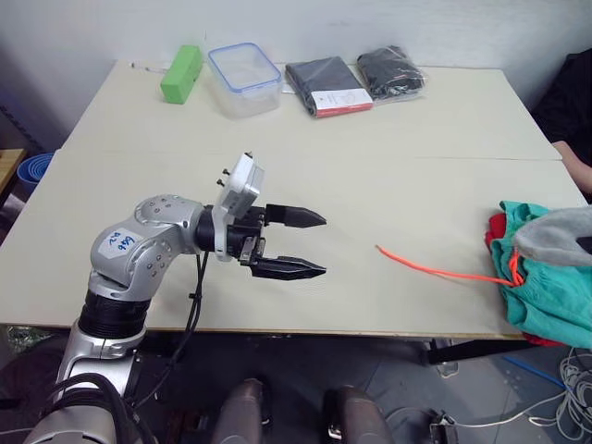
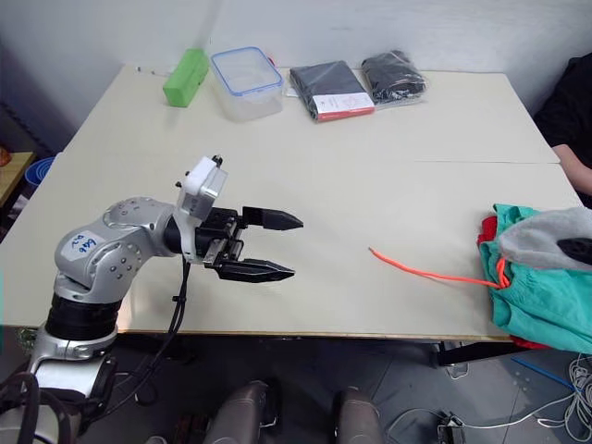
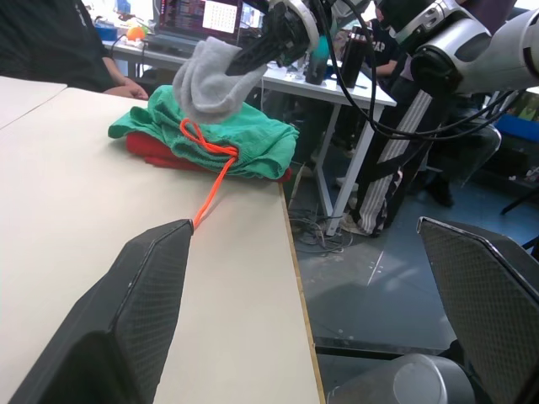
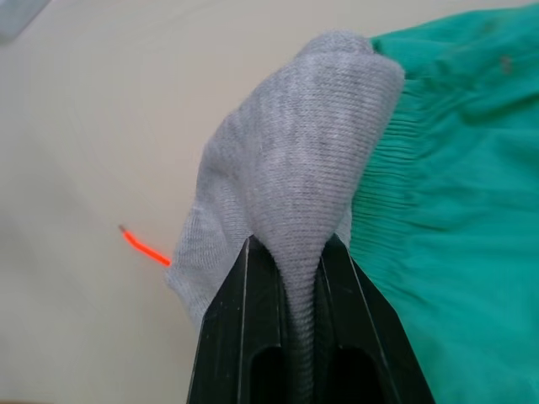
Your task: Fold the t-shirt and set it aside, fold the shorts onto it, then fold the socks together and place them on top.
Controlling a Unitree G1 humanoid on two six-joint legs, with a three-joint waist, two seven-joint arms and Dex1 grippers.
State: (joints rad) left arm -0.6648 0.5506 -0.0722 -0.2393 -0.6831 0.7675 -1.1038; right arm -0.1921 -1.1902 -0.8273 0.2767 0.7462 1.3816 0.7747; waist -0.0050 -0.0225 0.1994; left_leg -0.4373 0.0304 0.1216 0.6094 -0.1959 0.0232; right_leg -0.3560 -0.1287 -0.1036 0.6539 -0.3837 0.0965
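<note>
While the stereo views are considered first, the task is judged to be in its last step. The t-shirt is seen only as a red edge under the shorts, which lie folded on it at the right end of the surface, partly over its front edge. The orange drawstring trails out across the bare top. The socks are held just above that stack; placing and letting go are judged to remain. The left hand hovers over the near middle, fingers spread and holding nothing. At the far edge a green block, a clear container and two dark packets are lined up against a pale wall.

From the left wrist view, the stack is seen near the surface's corner, with the socks hanging from the right hand over it. Beyond, other desks, a lit screen and loose cables are made out, and a person's arm rests at the far side.

From the right wrist view, the right hand is shown clenched on the grey knit, the sock bunched between its fingers, over the shorts' gathered waistband.
</note>
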